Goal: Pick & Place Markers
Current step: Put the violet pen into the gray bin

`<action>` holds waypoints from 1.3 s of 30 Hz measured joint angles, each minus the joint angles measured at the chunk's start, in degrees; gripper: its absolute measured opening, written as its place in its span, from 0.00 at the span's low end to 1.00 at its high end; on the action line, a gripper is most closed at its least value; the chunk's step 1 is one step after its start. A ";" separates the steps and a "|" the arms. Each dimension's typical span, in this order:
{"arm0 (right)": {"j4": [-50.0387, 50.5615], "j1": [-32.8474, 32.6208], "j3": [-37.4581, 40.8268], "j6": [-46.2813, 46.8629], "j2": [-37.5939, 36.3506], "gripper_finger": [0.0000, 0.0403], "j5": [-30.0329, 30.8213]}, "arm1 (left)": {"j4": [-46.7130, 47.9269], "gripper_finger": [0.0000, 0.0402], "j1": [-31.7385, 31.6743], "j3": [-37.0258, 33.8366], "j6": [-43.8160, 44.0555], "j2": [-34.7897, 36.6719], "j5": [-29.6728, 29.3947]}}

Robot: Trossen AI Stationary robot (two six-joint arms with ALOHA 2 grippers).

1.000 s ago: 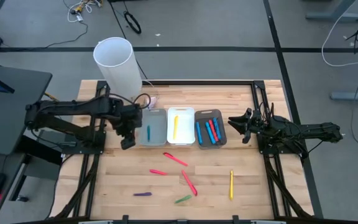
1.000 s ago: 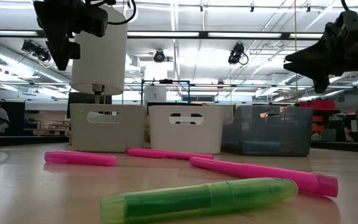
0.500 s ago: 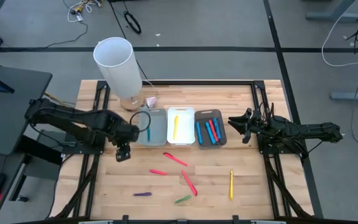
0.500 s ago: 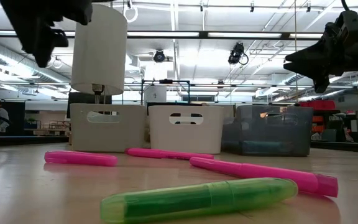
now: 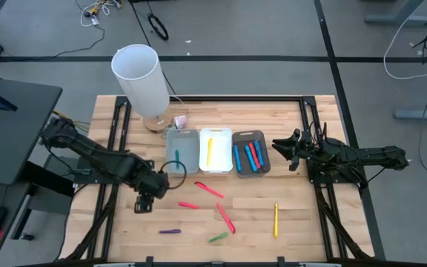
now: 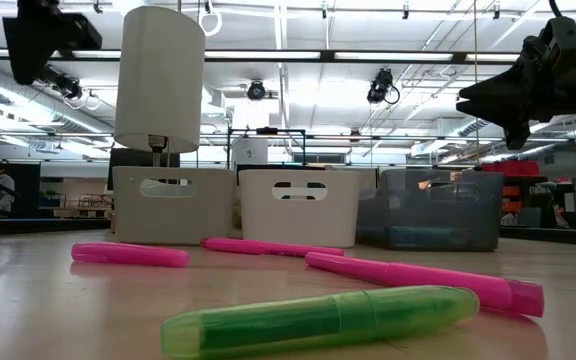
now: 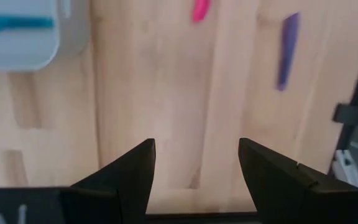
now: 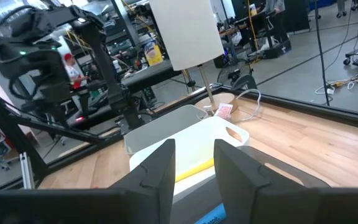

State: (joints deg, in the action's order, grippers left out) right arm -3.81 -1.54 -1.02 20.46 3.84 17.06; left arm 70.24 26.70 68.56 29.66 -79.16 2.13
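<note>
Now left hand [image 5: 144, 202] spread, empty, above table near purple marker [image 5: 170, 231].

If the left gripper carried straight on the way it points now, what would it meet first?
Most likely bare table. The left gripper, open and empty, looks down on plain wood between its fingers. The purple marker and a pink marker lie farther ahead, off that line.

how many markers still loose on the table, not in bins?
6 loose markers: three pink, purple, green, yellow. All lie on bare wood in front of the bins; the left arm could hide another.
</note>
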 joint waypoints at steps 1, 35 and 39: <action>0.00 0.00 0.00 0.01 0.00 0.28 0.00 | -0.07 0.59 0.62 1.00 0.08 -1.05 -0.02; -0.02 -0.01 0.00 0.00 0.00 0.28 0.00 | 0.32 0.59 16.83 23.16 10.24 -20.69 -4.72; 0.00 -0.02 0.00 0.00 0.00 0.28 0.00 | 0.43 0.59 16.50 22.92 10.27 -20.69 -4.67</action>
State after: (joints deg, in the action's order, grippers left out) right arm -3.81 -1.56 -1.02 20.46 3.84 17.06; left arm 70.68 43.20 91.48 39.93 -99.85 -2.54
